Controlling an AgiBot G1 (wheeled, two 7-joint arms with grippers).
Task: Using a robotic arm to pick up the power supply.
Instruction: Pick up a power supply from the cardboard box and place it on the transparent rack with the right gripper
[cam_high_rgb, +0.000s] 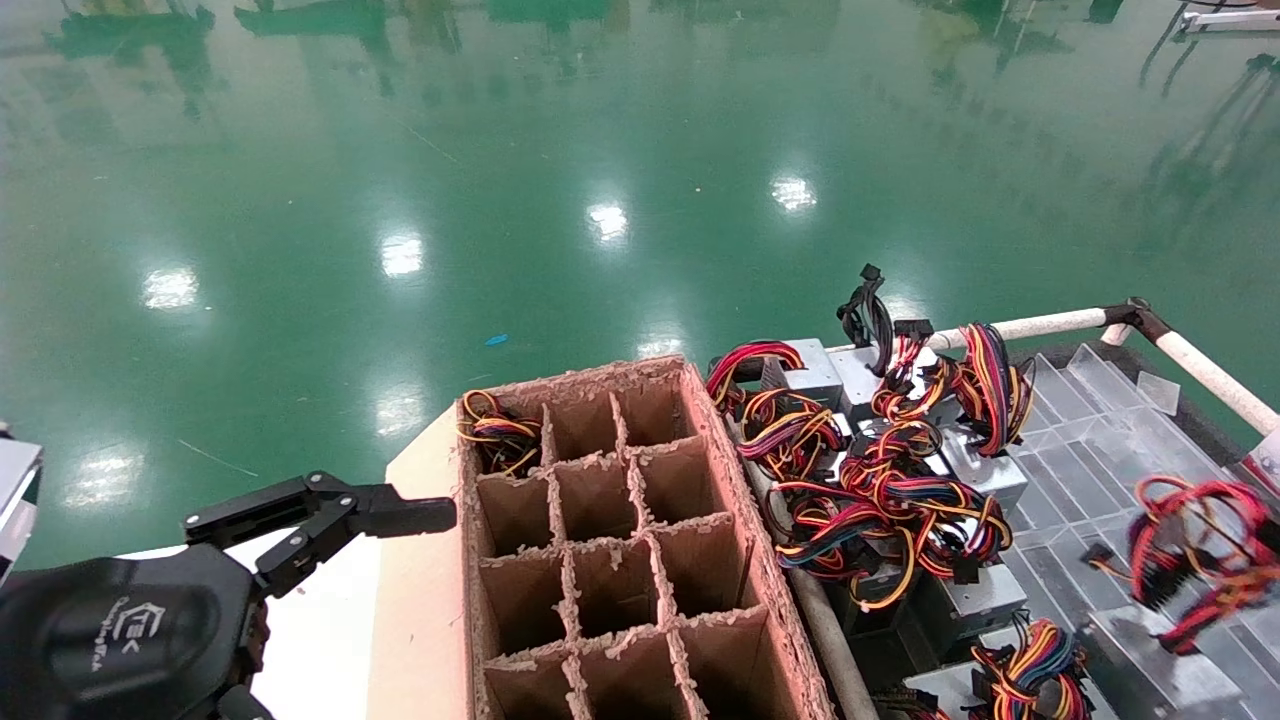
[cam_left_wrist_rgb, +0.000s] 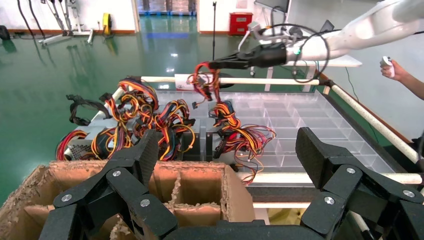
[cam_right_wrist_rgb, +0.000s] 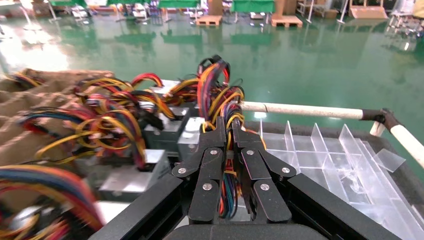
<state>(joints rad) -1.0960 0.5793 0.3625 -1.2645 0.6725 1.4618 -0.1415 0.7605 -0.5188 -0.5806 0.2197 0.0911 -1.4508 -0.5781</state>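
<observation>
The left hand (cam_high_rgb: 330, 520) hovers at the near left, its two black fingers spread wide, beside the near-left side of the cardboard box (cam_high_rgb: 620, 560). Nothing sits between those fingers. The box is split by ragged dividers into cells; the far-left cell holds one coiled wire bundle (cam_high_rgb: 497, 432), and the other cells that show look empty.

Right of the box lies a clear tray (cam_high_rgb: 1090, 470) of plastic dividers, framed by a white rail (cam_high_rgb: 1040, 324). At the tray's left end, just beside the box, grey power supplies (cam_high_rgb: 975, 470) crowd together, their red, yellow, orange and black wires tangled over one another.

The right hand (cam_right_wrist_rgb: 231, 150) is out over the tray, fingers drawn narrow and pinched on a wire bundle (cam_right_wrist_rgb: 229, 185). In the left wrist view this bundle hangs from the right hand (cam_left_wrist_rgb: 212, 65), lifted above the pile, with the white arm (cam_left_wrist_rgb: 370, 27) stretching back to the right. In the head view the same raised bundle (cam_high_rgb: 1200, 550) shows at the right edge. Whether a grey box hangs under it, I cannot tell.

Beyond the rail spreads a glossy green floor (cam_high_rgb: 600, 150).
</observation>
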